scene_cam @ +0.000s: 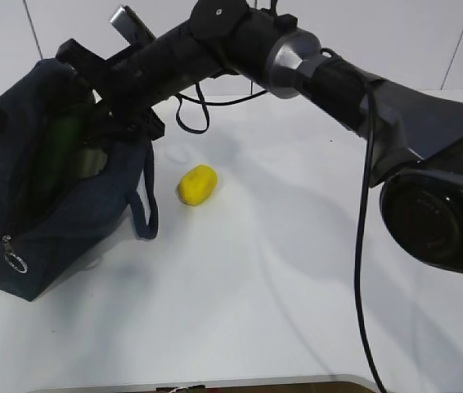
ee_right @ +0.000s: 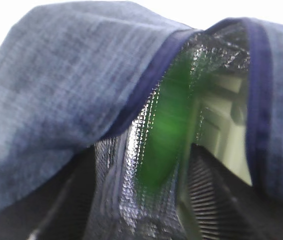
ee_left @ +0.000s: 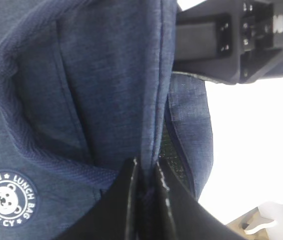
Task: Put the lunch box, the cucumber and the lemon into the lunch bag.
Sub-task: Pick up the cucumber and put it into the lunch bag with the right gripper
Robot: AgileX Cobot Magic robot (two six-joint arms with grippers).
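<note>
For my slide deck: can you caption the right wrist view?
Inside the open lunch bag: the blurred green cucumber against the foil lining, with the pale green lunch box beside it.

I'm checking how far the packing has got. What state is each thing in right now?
Dark navy fabric lunch bag: top open, foil lining showing, held up by its fabric.
Dark green cucumber: inside the bag, blurred.
Pale green-lidded lunch box: inside the bag, lid appears on.
Bright yellow lemon: on the white table, not packed.
Left gripper: shut on the bag's fabric.
Right gripper: at the bag's mouth; jaws hidden.
</note>
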